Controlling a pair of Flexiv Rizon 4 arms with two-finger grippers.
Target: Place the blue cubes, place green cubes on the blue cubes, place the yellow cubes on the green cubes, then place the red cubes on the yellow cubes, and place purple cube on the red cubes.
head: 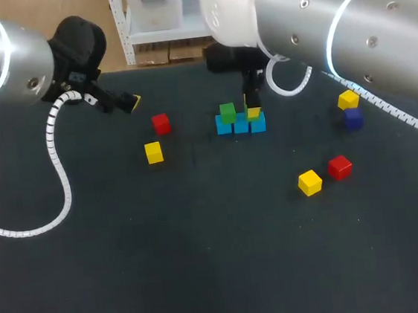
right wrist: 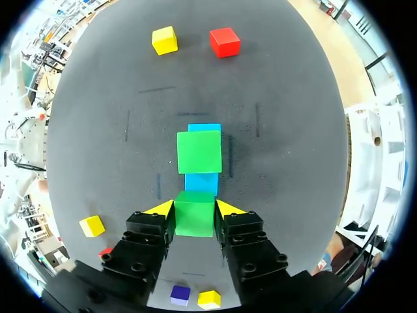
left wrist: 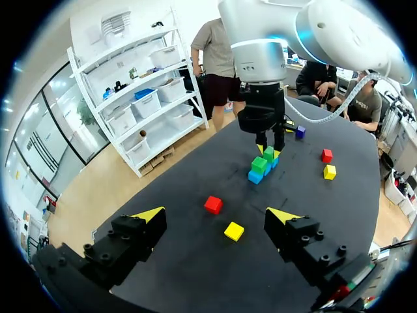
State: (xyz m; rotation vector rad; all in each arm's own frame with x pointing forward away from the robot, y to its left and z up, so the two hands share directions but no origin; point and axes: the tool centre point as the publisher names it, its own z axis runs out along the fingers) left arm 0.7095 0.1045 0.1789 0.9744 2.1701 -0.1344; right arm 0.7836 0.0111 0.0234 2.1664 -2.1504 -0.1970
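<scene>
Three blue cubes (head: 240, 125) stand in a row at the table's middle back. A green cube (head: 227, 112) sits on the left one, seen ahead of the fingers in the right wrist view (right wrist: 199, 151). My right gripper (head: 253, 111) is shut on a second green cube (right wrist: 195, 214), directly over the right end of the blue row (right wrist: 201, 183). Whether this cube touches the blue one I cannot tell. My left gripper (head: 130, 102) hangs open and empty at the back left; its wrist view shows the stack (left wrist: 262, 166) and the right gripper (left wrist: 268, 145) far ahead.
A red cube (head: 161, 123) and a yellow cube (head: 153, 152) lie left of the row. To the right lie a yellow cube (head: 310, 182) and a red cube (head: 339, 167), and farther back a yellow cube (head: 348, 99) beside a purple cube (head: 352, 118).
</scene>
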